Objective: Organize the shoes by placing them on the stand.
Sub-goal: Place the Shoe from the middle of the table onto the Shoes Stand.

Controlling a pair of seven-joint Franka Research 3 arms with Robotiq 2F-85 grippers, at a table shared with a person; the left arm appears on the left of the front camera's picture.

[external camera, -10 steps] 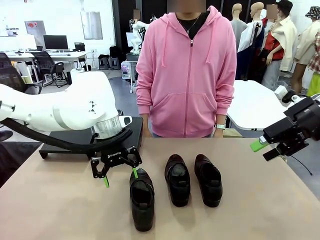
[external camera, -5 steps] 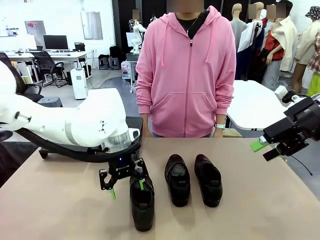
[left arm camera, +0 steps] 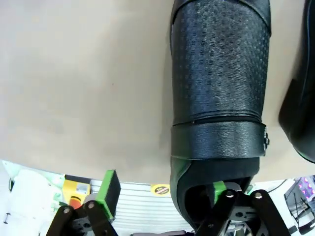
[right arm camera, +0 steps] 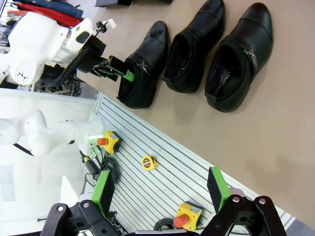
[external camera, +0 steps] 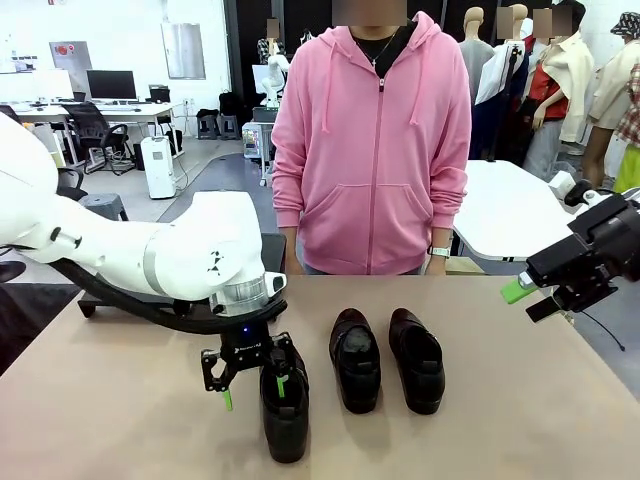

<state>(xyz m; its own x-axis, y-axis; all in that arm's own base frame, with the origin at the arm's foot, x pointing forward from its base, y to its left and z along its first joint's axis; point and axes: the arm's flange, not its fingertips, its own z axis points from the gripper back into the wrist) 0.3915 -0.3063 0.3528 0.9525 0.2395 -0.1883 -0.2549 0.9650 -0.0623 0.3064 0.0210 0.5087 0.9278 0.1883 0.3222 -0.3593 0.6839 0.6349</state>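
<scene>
**Q:** In the front view, what does the left gripper (external camera: 254, 392) engage?

**A:** The leftmost shoe (external camera: 287, 430), a glossy black slip-on. It lies on the tan table (external camera: 120, 420), nearer the robot than the other two. One finger dips into the shoe's opening and the other hangs outside its left flank.

**Q:** Is the shoe wall pinched?

**A:** No. In the left wrist view the inner finger (left arm camera: 219, 188) sits inside the heel opening. The outer pad (left arm camera: 109, 187) stands clear of the leather, with bare table between them. The jaws are spread, straddling the side wall.

**Q:** Where are the remaining shoes?

**A:** The middle shoe (external camera: 355, 362) and the right shoe (external camera: 417, 360) lie side by side, close but apart, toes away from the robot's side. They lie in front of a person in a pink hoodie (external camera: 375, 150).

**Q:** And the stand?

**A:** The matte black stand (external camera: 105, 293) sits at the far left, beyond the left arm, which hides most of it. Its right end is close beyond the leftmost shoe's toe.

**Q:** What is the state of the right gripper (external camera: 528, 298)?

**A:** It is raised above the table's right edge. In the right wrist view its green-padded fingers are spread wide, with nothing between them.
</scene>
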